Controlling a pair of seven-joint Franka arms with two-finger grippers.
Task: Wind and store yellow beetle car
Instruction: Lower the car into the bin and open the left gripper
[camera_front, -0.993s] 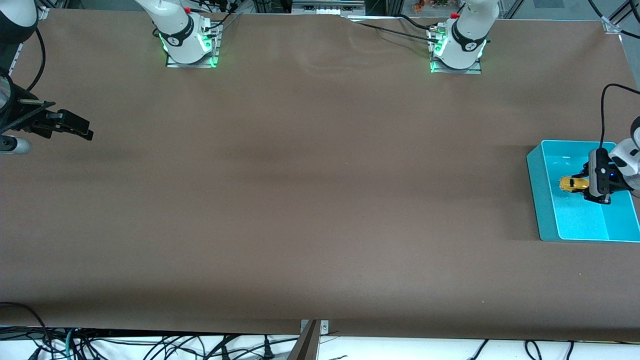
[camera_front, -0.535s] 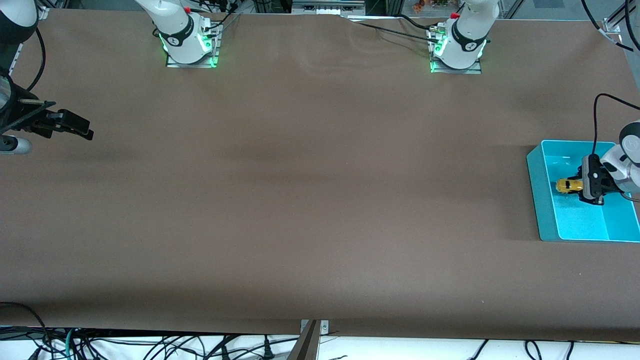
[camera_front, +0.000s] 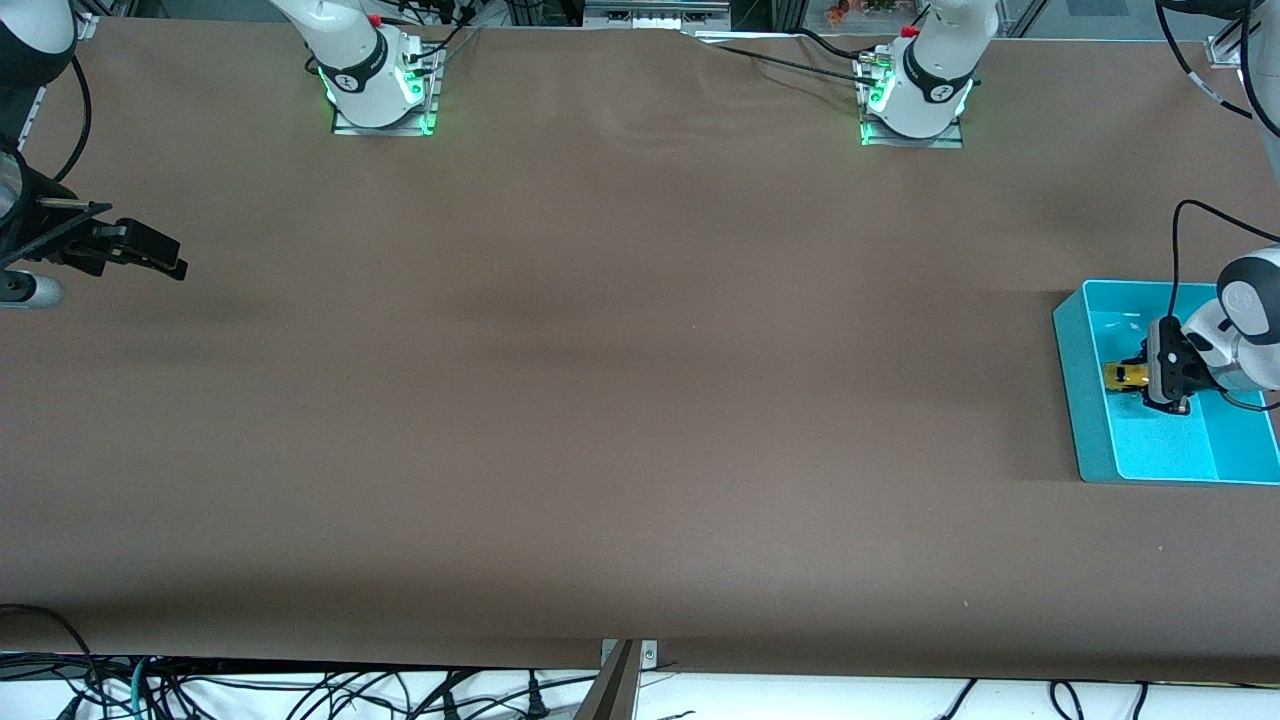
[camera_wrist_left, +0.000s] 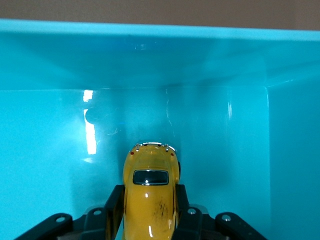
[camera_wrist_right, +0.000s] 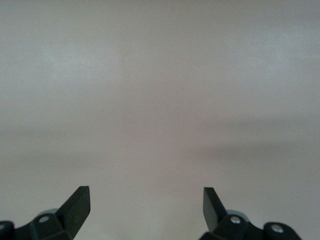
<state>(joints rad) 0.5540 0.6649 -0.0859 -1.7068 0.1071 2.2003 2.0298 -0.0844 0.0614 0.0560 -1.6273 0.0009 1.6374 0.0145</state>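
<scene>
Yellow beetle car (camera_wrist_left: 150, 192) status, right arm's end first: right gripper (camera_wrist_right: 146, 205) waits over bare desk (camera_front: 600, 400), fingers spread wide. Left gripper (camera_front: 1150, 375) clamps the car by its flanks (tail forward) inside the cyan bin (camera_front: 1075, 400), apparently positioned for release there.

Yellow beetle car (camera_wrist_left: 150, 192), cyan bin (camera_front: 1072, 370), brown table (camera_front: 600, 400).

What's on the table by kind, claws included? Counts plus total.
Yellow beetle car: 1, in the left claw, over the cyan bin
Cyan bin: 1
Claws: 2, left shut on the car, right claw open, waiting at its end
Total: 4
</scene>
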